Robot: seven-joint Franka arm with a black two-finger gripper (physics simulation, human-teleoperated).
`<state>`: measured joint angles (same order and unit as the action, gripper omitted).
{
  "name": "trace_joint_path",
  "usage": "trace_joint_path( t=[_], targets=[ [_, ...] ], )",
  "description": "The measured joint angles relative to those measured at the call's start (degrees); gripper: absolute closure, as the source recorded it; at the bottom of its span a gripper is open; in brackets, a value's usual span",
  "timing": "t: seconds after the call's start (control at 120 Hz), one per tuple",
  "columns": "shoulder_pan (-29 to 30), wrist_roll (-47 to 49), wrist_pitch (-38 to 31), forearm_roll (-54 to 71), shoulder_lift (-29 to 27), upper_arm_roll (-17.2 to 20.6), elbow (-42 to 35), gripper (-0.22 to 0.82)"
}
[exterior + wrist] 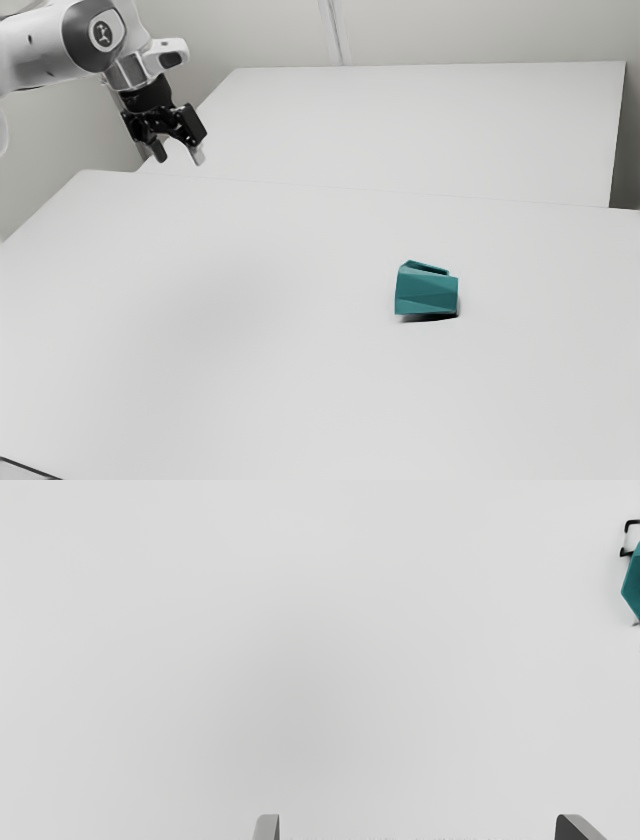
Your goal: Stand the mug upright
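Observation:
My gripper [180, 157] hangs high at the exterior view's upper left, well away from the mug, its two fingers apart with nothing between them. The teal, faceted mug [427, 293] lies on the white table, right of centre in the exterior view; it looks tipped on its side. In the wrist view, part of the mug [632, 582] shows at the picture's edge, with a thin dark bracket-like shape beside it. The fingertips of my gripper [417, 827] stand wide apart there. The rest of the mug is cut off in that view.
The white tabletop [220, 330] spreads around the mug. Behind its far edge is another large white surface [430, 130], with pale walls beyond. A thin dark line [30, 468] crosses the exterior view's lower left corner.

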<state>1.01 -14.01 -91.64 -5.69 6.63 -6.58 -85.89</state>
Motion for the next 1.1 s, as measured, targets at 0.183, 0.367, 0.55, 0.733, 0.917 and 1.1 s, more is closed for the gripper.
trace_joint_path(
  t=[0.183, 0.367, 0.55, 0.733, 0.917, 1.1],
  targets=[
    [0.02, 0.04, 0.32, -0.02, -0.15, 0.07, -0.05, 0.0],
    [0.43, 0.11, 0.22, -2.59, -1.25, 1.72, -4.04, 0.0],
    [-0.24, -0.07, -5.23, -14.41, -2.99, 3.8, -13.0, 0.0],
    [-0.54, -0.23, -15.81, -26.97, -2.01, 8.84, -19.81, 0.0],
    [-2.15, -0.43, -25.49, -37.35, 1.78, 12.58, -23.46, 0.0],
    [-4.23, -1.34, -31.6, -45.37, 7.8, 13.31, -24.67, 0.0]
  ],
)
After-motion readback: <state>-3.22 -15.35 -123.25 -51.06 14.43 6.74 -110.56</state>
